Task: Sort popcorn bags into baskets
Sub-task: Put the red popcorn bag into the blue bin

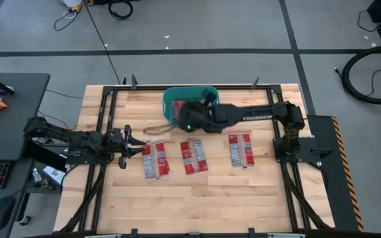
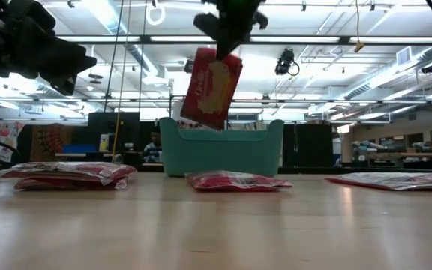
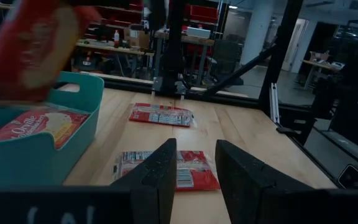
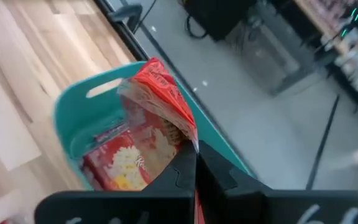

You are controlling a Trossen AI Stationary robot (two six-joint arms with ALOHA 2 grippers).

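We see the right gripper [image 2: 227, 34] pinched tight on the top edge of one popcorn bag [image 2: 211, 87]. The bag hangs down from the fingers, up in the air above the teal tub [image 2: 221, 147]. In the low view the bag is tilted, with its long side running mostly up and down and its bottom end close over the tub's rim. In the right wrist view the held bag's crinkled top sticks up from the closed fingers [image 4: 213, 171], and the tub sits under it. Inside the tub lies one more bag [image 4: 129, 158], flat on the bottom with its popcorn picture facing up. On the wooden table [image 1: 243, 198] we count three little heaps of bags in a row in front of the tub: a left heap [image 1: 155, 158], a middle heap [image 1: 193, 156] and a right heap [image 1: 240, 149]. Each heap lies flat, with its long side pointing from the tub toward the front of the table. We cannot tell how many bags are in each heap. The left gripper [image 1: 135, 149] waits just beside the left heap, with its fingers [image 3: 157, 177] apart and holding nothing.
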